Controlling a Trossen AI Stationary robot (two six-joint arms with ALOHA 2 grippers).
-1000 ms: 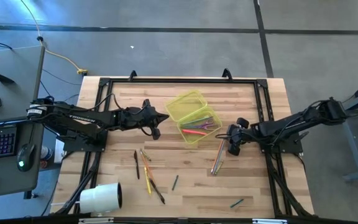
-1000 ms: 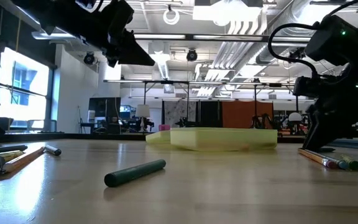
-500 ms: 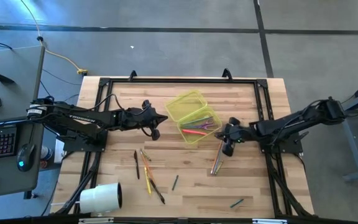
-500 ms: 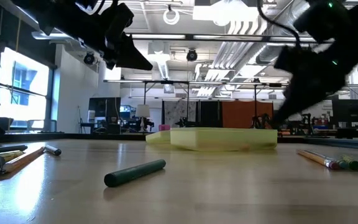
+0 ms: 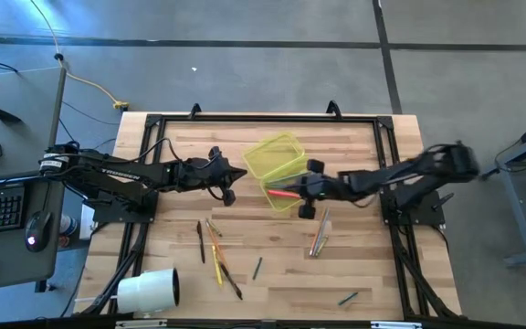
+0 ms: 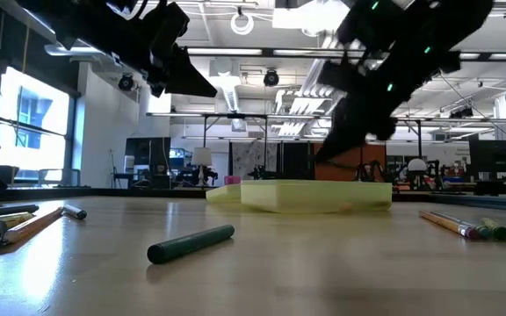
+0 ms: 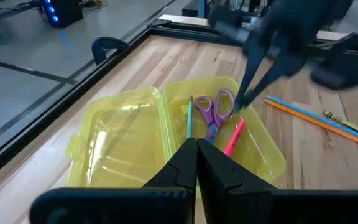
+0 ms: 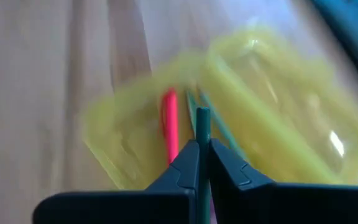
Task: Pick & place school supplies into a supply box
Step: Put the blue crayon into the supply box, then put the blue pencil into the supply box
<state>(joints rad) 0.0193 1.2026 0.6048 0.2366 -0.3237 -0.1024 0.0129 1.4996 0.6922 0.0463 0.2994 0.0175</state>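
The translucent yellow-green supply box (image 5: 281, 171) lies open at the table's middle, its lid toward the far left. Its base holds purple-handled scissors (image 7: 219, 109), a pink pen (image 7: 234, 137) and a teal pencil (image 7: 189, 115). My right gripper (image 5: 301, 194) hangs over the box's base, shut on a thin green pen (image 8: 202, 124). My left gripper (image 5: 243, 173) waits shut and empty in the air just left of the box. Other pens and pencils lie flat on the table. My right gripper pinches the thin green pen (image 8: 202, 134) between its two fingers. The pen lies along the fingers, and its free end sticks out past the fingertips toward the box. It is lifted clear of the table, above the box's base.
Some pencils (image 5: 320, 233) lie right of the box. A cluster of pens and pencils (image 5: 215, 251) lies at the near left, with a green marker (image 5: 257, 267) and another (image 5: 347, 297) nearer the front. A big white roll (image 5: 149, 291) lies on its side at the near left corner.
My right gripper has risen from the table beside the pencils and gone toward the table's left, ending over the box's base. My left gripper has kept still.
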